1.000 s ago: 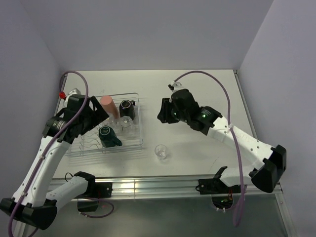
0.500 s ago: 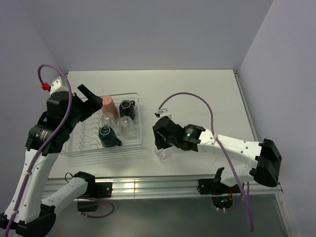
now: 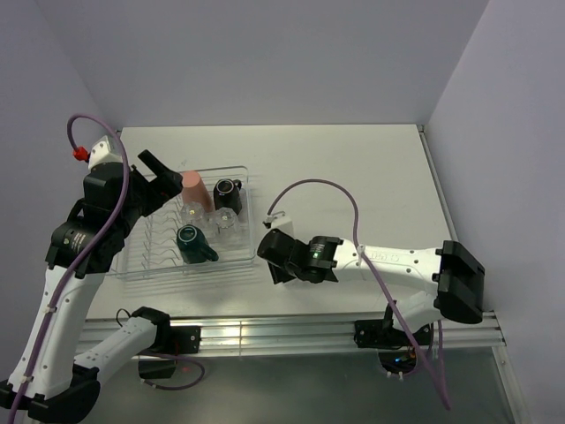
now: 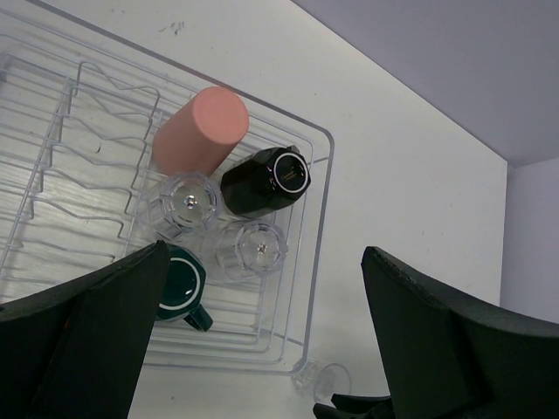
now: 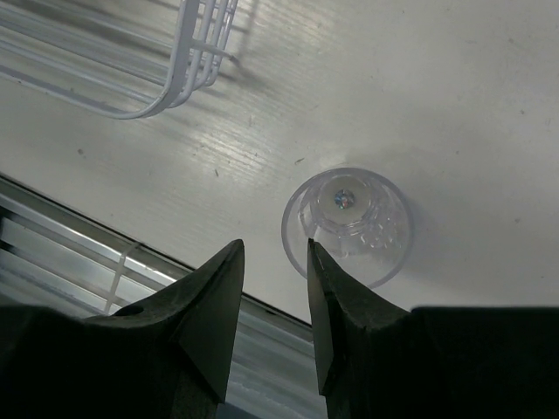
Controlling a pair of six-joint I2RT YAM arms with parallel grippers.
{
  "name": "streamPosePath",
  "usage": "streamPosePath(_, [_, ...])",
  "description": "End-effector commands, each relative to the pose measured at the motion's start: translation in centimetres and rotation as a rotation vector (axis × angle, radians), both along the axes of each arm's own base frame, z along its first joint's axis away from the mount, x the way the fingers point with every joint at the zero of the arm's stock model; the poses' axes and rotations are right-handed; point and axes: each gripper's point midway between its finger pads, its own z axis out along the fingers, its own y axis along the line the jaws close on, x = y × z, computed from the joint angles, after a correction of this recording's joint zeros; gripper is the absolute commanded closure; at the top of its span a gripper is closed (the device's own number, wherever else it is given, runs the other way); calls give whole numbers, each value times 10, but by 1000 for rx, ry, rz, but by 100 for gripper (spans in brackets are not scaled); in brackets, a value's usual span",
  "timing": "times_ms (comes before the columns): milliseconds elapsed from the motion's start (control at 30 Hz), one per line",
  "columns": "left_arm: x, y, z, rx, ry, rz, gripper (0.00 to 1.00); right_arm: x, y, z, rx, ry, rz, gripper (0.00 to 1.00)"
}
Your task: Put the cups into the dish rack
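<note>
A robotics lab test cell: a bare white table (image 3: pixel 371 177) boxed in by 3 plain lilac walls (image 3: pixel 265 62), with a left arm (image 3: pixel 57 309) and a right arm (image 3: pixel 397 258) mounted on an aluminium rail (image 3: pixel 265 334) at its near edge, purple cables (image 3: pixel 309 183) looping off them.

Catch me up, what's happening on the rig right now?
Cup loading, nearly done. The dish rack holds five: the salmon-orange cup, black mug, green mug and two clear tumblers. The last clear tumbler stands on the table just off the rack's near right corner. The right gripper is low over it, jaws part open beside its rim, not gripping yet. The left gripper hovers wide open above the rack, empty.
</note>
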Motion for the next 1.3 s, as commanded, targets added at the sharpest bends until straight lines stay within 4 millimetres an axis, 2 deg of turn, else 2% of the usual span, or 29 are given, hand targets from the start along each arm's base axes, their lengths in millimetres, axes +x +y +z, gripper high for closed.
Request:
streamPosePath(0, [2,5,10,15,-40,14,1,1,-6,-15,-46,-9,-34,58])
streamPosePath(233, [2,4,5,17,-34,7,1,1,-2,-34,-92,-1,-25,59])
streamPosePath(333, [3,3,2,17,-28,6,1,4,0,-41,-122,-5,-20,63])
streamPosePath(433, [3,2,-2,17,-21,1,1,7,1,-47,-151,-7,-22,74])
streamPosePath(467, [4,2,-3,19,-20,1,1,8,2,-47,-158,-12,-22,84])
streamPosePath(500, [4,2,-5,23,-15,-1,1,9,-1,-47,-175,-14,-27,89])
streamPosePath(533, [3,2,-5,24,-15,-2,1,10,-2,-44,-177,-20,-30,100])
streamPosePath(633, [5,0,-8,25,-12,-17,1,16,-4,-23,-162,-56,-38,100])
streamPosePath(667, [5,-2,-5,20,-25,-29,1,20,-1,-6,-122,-74,-45,100])
streamPosePath(733, [6,-12,-5,10,-33,-84,1,23,-6,12,-108,-91,-43,100])
streamPosePath(767, [8,-15,-1,1,-52,-101,1,25,-4,33,-57,-112,-46,100])
streamPosePath(833, [6,-27,4,-17,-76,-178,1,31,-8,53,-18,-125,-52,100])
streamPosePath(867, [5,-32,10,-28,-102,-209,1,36,-9,74,39,-143,-60,100])
streamPosePath(933, [0,-46,24,-59,-175,-295,1,51,-11,95,133,-133,-64,100])
streamPosePath(1000, [0,-55,38,-76,-251,-354,1,65,-5,129,289,-152,-35,100])
streamPosePath(1033, [-1,-59,44,-85,-277,-383,1,73,-7,140,380,-109,-13,100])
streamPosePath(1067, [-8,-73,49,-110,-298,-470,1,78,-6,158,459,-118,5,100])
streamPosePath(1133, [-6,-88,57,-134,-339,-565,1,93,-4,197,620,-116,55,100])
streamPosePath(1167, [-13,-102,55,-162,-336,-661,1,97,-1,209,669,-116,81,100])
streamPosePath(1233, [-12,-118,63,-193,-386,-770,1,98,7,251,798,-130,176,100])
streamPosePath(1267, [-14,-125,64,-212,-392,-815,1,101,12,256,824,-120,195,100])
